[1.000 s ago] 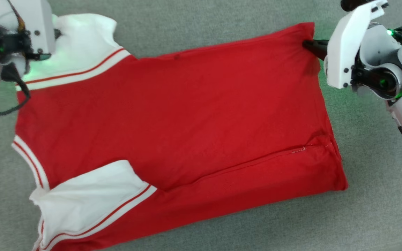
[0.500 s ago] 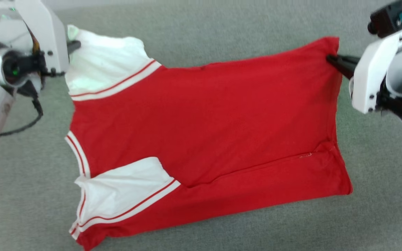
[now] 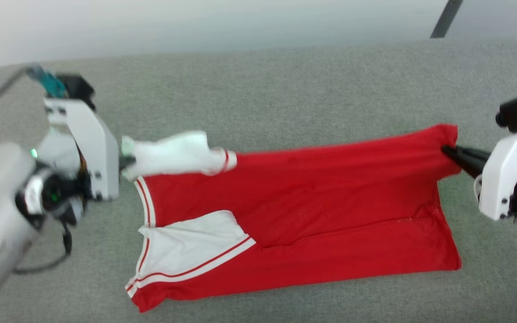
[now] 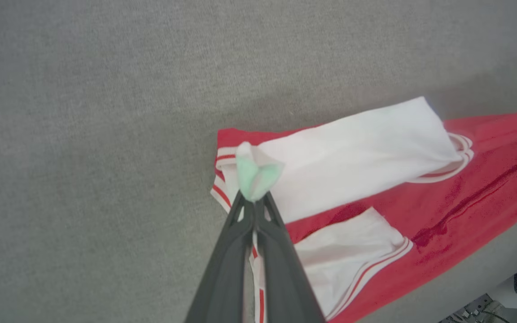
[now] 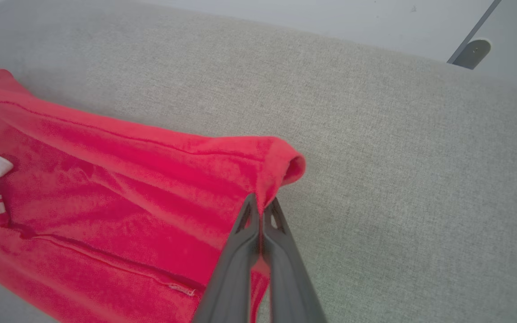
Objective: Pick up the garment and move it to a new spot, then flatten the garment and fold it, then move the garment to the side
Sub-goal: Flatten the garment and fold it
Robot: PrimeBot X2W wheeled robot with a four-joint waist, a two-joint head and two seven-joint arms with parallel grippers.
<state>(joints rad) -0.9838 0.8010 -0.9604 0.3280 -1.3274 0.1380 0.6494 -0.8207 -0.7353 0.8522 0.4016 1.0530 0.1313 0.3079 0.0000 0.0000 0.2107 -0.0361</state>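
Note:
The garment point(image 3: 312, 202), a red T-shirt with white sleeves and striped trim, stretches across the grey surface between my two arms. My left gripper point(image 3: 126, 163) is shut on the far white sleeve point(image 3: 173, 157), lifting that edge off the surface. In the left wrist view the gripper point(image 4: 253, 202) pinches a bunched tip of white cloth point(image 4: 256, 172). My right gripper point(image 3: 449, 152) is shut on the far hem corner of the red body; the right wrist view shows the fingers point(image 5: 260, 211) pinching that red corner point(image 5: 285, 161). The near sleeve point(image 3: 191, 249) lies flat on the red cloth.
Grey fabric surface point(image 3: 285, 98) spreads all around the shirt, with its far edge near the top of the head view. A dark slanted leg point(image 3: 446, 18) stands beyond that edge at the upper right.
Both grippers have lifted the shirt's far edge and drawn it toward the near edge, so the red body looks narrower. The head camera has tilted up, showing the surface's far edge.

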